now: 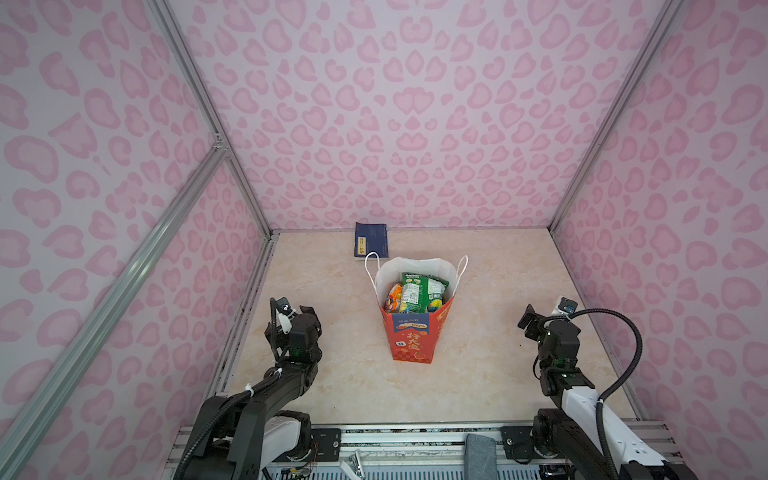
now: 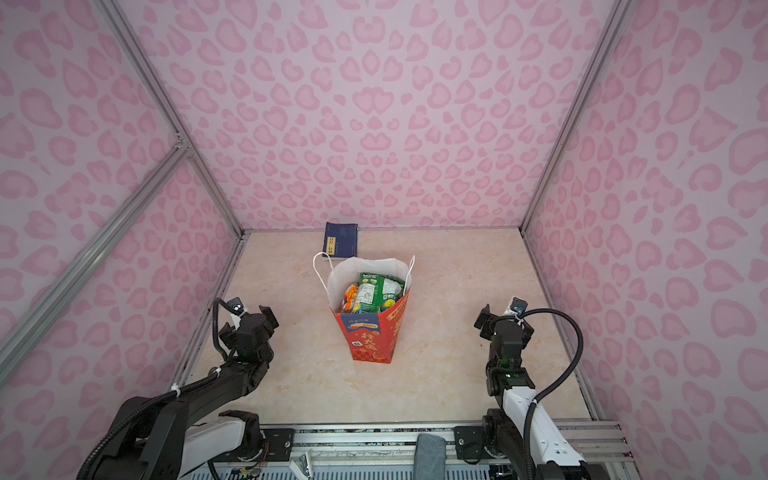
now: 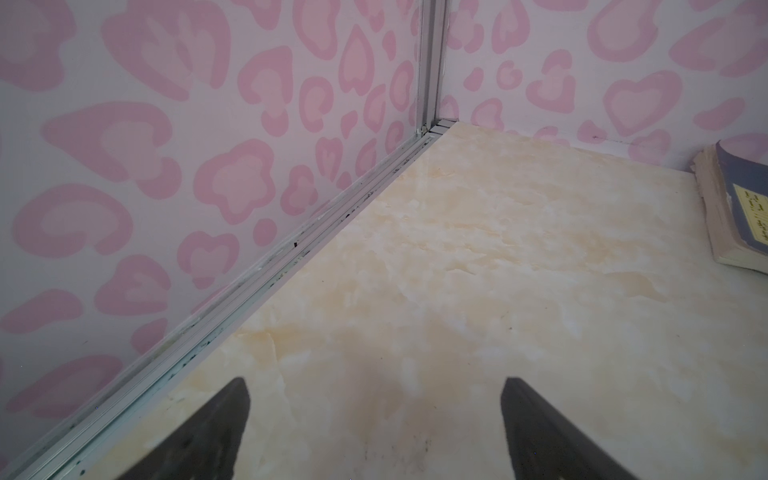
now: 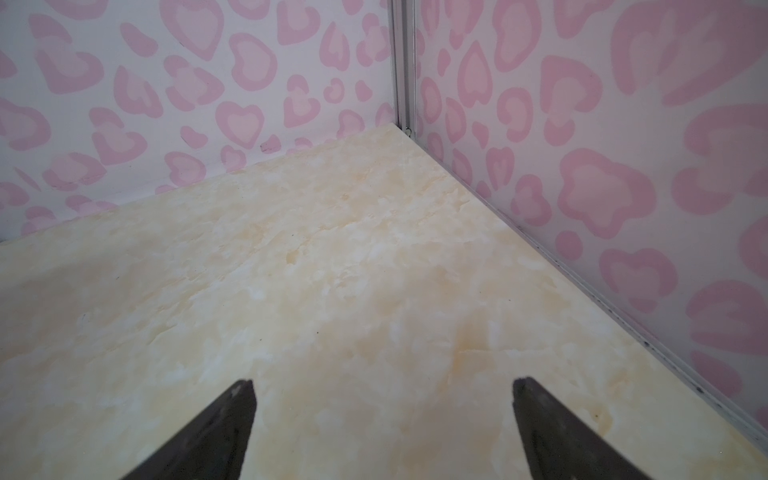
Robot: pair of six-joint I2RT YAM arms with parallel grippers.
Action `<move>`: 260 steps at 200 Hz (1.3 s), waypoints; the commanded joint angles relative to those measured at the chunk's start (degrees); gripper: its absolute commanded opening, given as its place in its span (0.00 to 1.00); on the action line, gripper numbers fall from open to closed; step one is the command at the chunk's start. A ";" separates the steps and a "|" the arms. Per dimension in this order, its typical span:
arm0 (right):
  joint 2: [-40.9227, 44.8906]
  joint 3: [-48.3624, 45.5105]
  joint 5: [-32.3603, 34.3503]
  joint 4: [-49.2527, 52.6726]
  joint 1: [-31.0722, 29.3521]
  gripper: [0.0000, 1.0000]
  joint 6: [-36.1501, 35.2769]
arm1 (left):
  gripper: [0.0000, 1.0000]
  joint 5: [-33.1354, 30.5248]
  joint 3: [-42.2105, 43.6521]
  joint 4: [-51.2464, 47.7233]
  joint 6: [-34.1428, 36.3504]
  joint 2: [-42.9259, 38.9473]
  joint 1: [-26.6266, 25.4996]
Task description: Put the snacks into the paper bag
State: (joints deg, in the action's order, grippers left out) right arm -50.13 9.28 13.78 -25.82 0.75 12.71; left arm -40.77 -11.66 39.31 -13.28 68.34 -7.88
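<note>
The red-orange paper bag [image 1: 411,338] [image 2: 371,338] stands upright in the middle of the marble table, its mouth open and its white cord handles hanging outward. Several snacks [image 1: 417,293] [image 2: 370,291] fill it, with green and orange packets on top. My left gripper [image 1: 297,311] [image 2: 254,312] [image 3: 376,382] hovers open to the left of the bag, with only bare table between its fingers. My right gripper [image 1: 544,316] [image 2: 498,316] [image 4: 384,381] stands open to the right of the bag and holds nothing. In both wrist views the bag and snacks are out of sight.
A flat dark-blue booklet [image 1: 371,240] [image 2: 341,239] [image 3: 744,208] with a yellow label lies against the back wall, just behind the bag. Pink heart-patterned walls with aluminium rails close in three sides. A grey cloth [image 1: 480,455] lies on the front rail.
</note>
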 commanded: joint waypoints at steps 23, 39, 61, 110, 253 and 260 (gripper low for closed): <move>-9.70 -1.89 0.39 -19.27 -0.01 0.98 -5.50 | 0.97 6.93 2.25 25.06 8.43 5.83 0.48; -14.81 -2.71 -1.26 -26.65 -0.04 0.98 -6.29 | 0.97 4.07 3.48 34.05 7.80 10.96 0.76; -20.82 -2.30 -4.63 -34.29 -0.43 0.98 -6.75 | 0.97 7.93 2.60 31.16 8.40 10.43 1.46; -36.12 2.12 0.01 -44.67 -6.91 0.98 -15.84 | 0.97 18.73 -1.38 27.01 10.00 14.90 3.48; -39.92 9.54 -7.20 -34.18 -2.69 1.00 -12.91 | 0.97 24.48 -7.12 17.78 8.21 16.78 6.72; -40.17 9.51 -7.27 -34.48 -2.77 1.00 -12.93 | 0.97 25.09 -7.43 17.17 8.11 16.84 7.01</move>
State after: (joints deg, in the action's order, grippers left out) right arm -89.69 19.07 6.02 -57.39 -1.67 0.40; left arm -16.73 -17.82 56.97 -5.50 84.53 -1.19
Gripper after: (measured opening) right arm 0.996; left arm 0.971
